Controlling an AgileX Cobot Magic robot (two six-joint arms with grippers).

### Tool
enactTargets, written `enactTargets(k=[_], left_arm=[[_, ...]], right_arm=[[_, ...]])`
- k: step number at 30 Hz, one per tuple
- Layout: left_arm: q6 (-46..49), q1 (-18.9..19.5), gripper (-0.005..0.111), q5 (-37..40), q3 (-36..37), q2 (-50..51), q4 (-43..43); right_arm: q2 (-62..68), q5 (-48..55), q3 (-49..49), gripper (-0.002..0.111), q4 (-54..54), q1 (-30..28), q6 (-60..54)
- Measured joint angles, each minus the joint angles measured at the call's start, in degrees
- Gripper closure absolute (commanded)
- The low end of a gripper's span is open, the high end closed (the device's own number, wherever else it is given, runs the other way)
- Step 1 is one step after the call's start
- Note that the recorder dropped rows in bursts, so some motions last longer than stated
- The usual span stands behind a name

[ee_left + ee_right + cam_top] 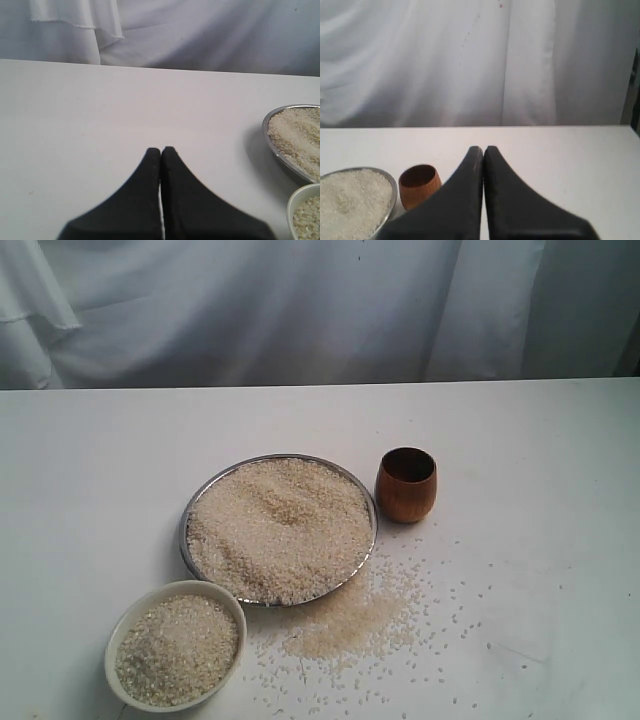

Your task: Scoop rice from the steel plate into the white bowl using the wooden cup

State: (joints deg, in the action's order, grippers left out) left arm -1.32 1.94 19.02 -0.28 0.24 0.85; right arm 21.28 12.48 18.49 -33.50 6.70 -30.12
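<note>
Only the wrist views show the clenched, empty left tool (160,150) and right tool (483,149); spilled rice (350,625) appears solely outside.

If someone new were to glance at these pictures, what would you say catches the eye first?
First, the wide shiny steel plate at the table's centre, heaped with pale uncooked rice, some spilled on the table just in front of it. Next, the small reddish-brown wooden cup standing upright beside the plate's right rim, and the cream-white bowl, already holding rice, at front left. Both black grippers, left and right, are shut and empty.
</note>
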Motion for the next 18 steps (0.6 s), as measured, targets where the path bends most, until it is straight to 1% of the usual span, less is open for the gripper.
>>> enactTargets(k=[2,3,5,11,18], left_arm=[[0.0,0.0,0.107,0.0,0.0,0.0,0.0],[0.0,0.0,0.107,0.0,0.0,0.0,0.0],[0.0,0.0,0.107,0.0,0.0,0.0,0.0],[0.0,0.0,0.107,0.0,0.0,0.0,0.0],[0.0,0.0,0.107,0.0,0.0,0.0,0.0]], right_arm=[[-0.7,0.8,-1.6,0.108,9.7,0.0,11.3],[-1.2,1.1,-2.3,0.108,13.0,0.0,15.5],[-2.8,1.6,-4.5,0.108,18.9,0.0,21.2],[-8.4,2.2,-11.3,0.108,27.6,0.0,27.6],[-12.0,2.4,-16.1,0.108,30.3,0.3,30.1]])
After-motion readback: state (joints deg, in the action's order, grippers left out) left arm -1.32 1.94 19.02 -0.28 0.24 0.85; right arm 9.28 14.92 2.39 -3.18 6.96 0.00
